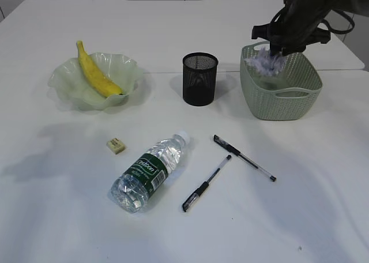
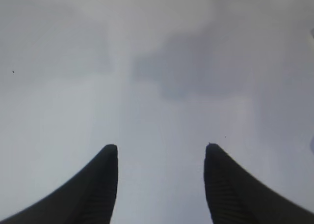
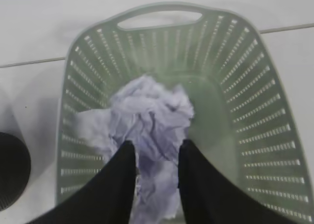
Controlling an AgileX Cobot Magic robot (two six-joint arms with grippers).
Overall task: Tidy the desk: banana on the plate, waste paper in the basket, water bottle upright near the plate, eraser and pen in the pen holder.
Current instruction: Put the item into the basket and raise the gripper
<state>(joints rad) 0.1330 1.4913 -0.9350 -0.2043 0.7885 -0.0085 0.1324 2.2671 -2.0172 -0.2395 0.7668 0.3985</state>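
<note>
At the upper right of the frame the right gripper (image 3: 156, 157) hangs over the basket (image 1: 288, 104) with crumpled paper (image 3: 147, 121) between its parted fingers, grip uncertain, while the left gripper (image 2: 161, 157) gapes empty.

Exterior camera looks down at a slant across the counter (image 1: 69, 217). Right wrist camera peers closely into the far-right basket (image 3: 260, 116), shared with it; left wrist camera faces bare counter.
</note>
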